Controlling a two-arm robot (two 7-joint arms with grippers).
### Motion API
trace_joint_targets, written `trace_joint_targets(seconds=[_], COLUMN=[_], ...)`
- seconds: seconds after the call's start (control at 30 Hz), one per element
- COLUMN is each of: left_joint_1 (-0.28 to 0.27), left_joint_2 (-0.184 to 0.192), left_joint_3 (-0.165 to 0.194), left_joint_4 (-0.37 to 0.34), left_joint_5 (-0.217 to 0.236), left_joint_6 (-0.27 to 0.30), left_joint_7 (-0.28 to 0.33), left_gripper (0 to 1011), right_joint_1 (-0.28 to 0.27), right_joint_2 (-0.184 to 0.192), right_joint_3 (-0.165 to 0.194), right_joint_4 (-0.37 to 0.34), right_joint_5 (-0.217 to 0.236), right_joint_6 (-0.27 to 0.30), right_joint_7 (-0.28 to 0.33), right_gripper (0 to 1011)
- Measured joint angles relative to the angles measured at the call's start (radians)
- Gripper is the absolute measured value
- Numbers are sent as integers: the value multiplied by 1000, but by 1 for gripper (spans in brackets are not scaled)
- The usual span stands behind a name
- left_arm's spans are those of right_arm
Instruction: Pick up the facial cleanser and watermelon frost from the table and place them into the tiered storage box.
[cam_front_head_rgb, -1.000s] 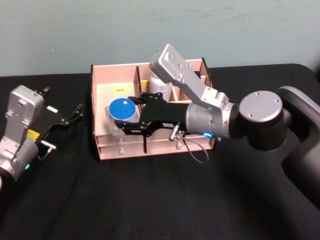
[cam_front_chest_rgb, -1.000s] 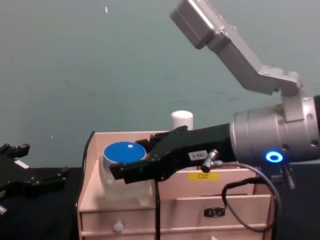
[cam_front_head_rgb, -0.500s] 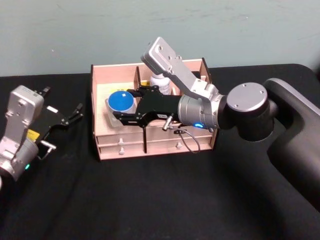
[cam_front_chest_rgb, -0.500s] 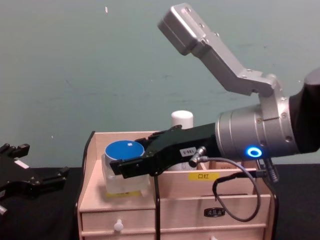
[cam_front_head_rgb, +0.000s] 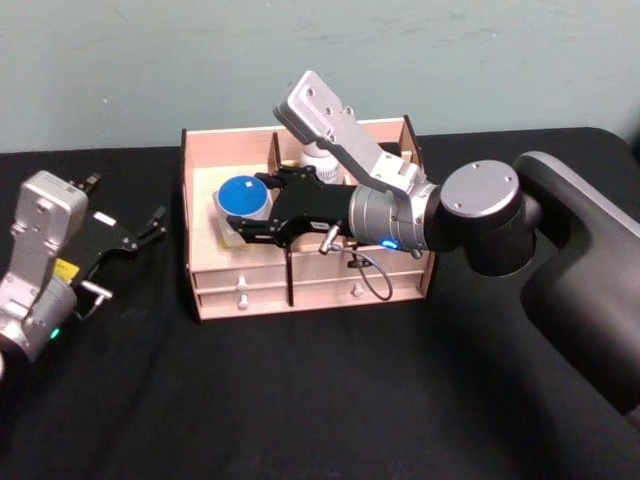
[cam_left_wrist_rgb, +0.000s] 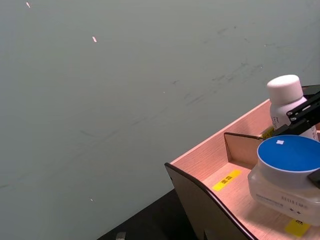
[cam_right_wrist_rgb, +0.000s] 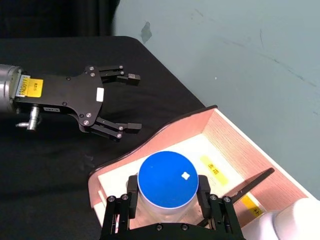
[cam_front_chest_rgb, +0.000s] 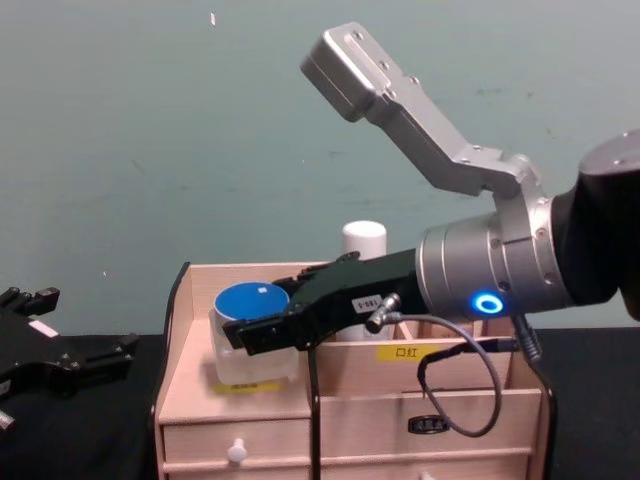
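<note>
Right gripper (cam_front_head_rgb: 245, 212) reaches across the tiered storage box (cam_front_head_rgb: 300, 285), fingers clamped on either side of a clear jar with blue lid (cam_front_head_rgb: 244, 197), which sits over the box's wide left compartment; can't tell if it touches the floor. A white-capped bottle (cam_front_chest_rgb: 364, 240) stands in a rear compartment behind it. Left gripper (cam_front_head_rgb: 140, 232) is parked over the black table (cam_front_head_rgb: 300, 400) left of the box, fingers apart, holding nothing.

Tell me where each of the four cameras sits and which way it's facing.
Head: high, looking down at the pale wooden tiered box; both arms.
Chest: low, side-on; right hand gripping the blue-lidded clear jar.
Left wrist: faces box and wall.
Right wrist: looks down on jar and left hand.
All share the jar.
</note>
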Motion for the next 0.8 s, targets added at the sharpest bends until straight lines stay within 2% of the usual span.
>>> trace_joint_targets(seconds=[0.6, 0.73, 0.8], left_joint_1=[0, 0, 0], left_joint_2=[0, 0, 0], left_joint_3=[0, 0, 0], left_joint_4=[0, 0, 0], left_joint_5=[0, 0, 0], left_joint_6=[0, 0, 0], left_joint_7=[0, 0, 0], left_gripper=[1010, 1010, 1010], right_joint_1=[-1, -1, -1], right_joint_2=[-11, -11, -11], right_joint_3=[7, 7, 7], right_joint_4=[8, 8, 7], right_joint_5=[-19, -18, -18], right_joint_6=[9, 9, 9], right_joint_7=[-10, -10, -9], right_gripper=[719, 805, 881])
